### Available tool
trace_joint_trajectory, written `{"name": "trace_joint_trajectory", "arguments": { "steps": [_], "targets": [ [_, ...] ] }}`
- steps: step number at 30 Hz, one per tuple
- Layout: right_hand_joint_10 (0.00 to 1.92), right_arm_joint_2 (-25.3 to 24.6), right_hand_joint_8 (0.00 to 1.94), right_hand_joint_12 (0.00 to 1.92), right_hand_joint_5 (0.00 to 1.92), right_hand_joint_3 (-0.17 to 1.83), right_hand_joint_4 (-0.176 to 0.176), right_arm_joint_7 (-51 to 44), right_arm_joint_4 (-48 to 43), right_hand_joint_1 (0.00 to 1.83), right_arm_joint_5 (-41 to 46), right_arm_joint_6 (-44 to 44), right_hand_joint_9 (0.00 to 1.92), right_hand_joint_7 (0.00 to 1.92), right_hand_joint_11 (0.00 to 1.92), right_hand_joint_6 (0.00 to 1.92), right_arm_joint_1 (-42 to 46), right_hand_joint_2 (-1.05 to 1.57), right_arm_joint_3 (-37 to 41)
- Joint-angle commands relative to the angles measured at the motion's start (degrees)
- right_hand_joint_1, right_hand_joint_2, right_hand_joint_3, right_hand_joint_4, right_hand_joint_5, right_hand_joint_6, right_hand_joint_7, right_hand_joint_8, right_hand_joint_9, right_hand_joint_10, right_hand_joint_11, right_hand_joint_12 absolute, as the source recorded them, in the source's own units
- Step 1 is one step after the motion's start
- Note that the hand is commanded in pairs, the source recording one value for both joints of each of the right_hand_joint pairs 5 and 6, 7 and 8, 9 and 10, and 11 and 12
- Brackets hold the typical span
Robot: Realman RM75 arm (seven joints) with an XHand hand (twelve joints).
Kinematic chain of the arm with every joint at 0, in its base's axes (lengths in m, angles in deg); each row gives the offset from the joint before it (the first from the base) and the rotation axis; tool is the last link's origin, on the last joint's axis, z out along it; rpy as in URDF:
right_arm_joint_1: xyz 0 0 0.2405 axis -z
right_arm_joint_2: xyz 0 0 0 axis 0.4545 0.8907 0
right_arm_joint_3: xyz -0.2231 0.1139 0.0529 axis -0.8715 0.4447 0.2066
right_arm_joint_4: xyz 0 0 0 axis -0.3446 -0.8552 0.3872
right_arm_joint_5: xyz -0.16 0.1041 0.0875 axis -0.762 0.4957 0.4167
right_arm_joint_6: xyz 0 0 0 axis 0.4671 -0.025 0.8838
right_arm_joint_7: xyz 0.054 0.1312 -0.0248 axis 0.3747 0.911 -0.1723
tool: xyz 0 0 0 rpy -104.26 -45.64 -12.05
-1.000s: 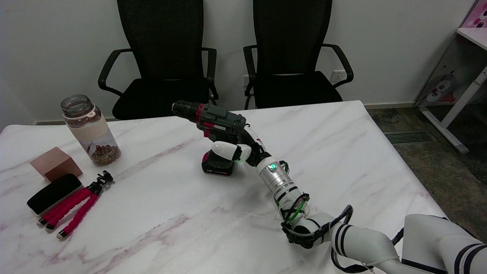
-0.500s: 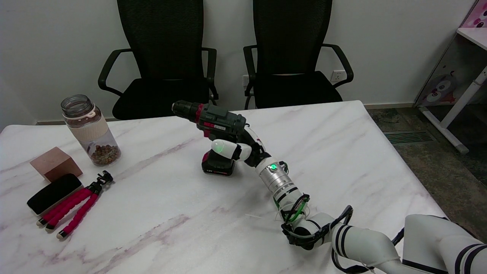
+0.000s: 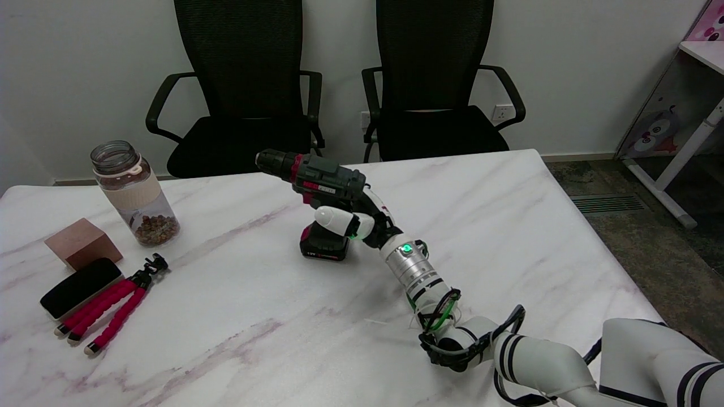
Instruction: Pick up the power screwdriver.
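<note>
White marble with faint pink veins covers the table [image 3: 237, 339], which fills most of the frame, and two black mesh office chairs [image 3: 243, 85] stand behind its far edge against a pale wall. Near the middle of the frame, slightly above centre, the dark grey and red power screwdriver [image 3: 325, 181] stands upright on its black battery base, which appears to rest on the marble, with the chuck pointing toward the upper left. The right hand [image 3: 353, 220], black and white, reaches in from the lower right on a white arm with a silver wrist showing a green light. Its fingers are open around the tool's handle, with one white finger lying across the front of the grip just above the battery.

At the left edge, well apart from the tool, stands a clear plastic jar [image 3: 133, 192] with a beige band and brown bits at the bottom. Below it lie a copper-coloured block [image 3: 82, 242], a flat black rectangular case [image 3: 79, 287] and a small tripod with red bendy legs [image 3: 116, 314].
</note>
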Motion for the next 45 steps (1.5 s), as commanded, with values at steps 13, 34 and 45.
{"name": "trace_joint_trajectory", "arguments": {
  "steps": [13, 34, 45],
  "targets": [
    [0.37, -1.0, 0.21, 0.35, 0.21, 0.85, 0.092, 1.4, -0.5, 0.82, -1.5, -0.8, 0.37, 0.21, 0.35, 0.21, -0.5, -0.11, -0.3],
    [0.69, -1.2, 0.21, 0.92, 0.21, 0.83, 0.086, 1.4, -0.4, 0.82, -1.4, -2.2, 0.69, 0.21, 0.92, 0.21, -0.6, 0.06, -0.3],
    [1.50, -1.2, 0.31, 1.51, 0.31, 0.85, 0.077, 1.4, -0.5, 0.82, -1.4, -2.3, 1.50, 0.31, 1.51, 0.31, -0.6, 0.17, -0.3]
  ]
}}
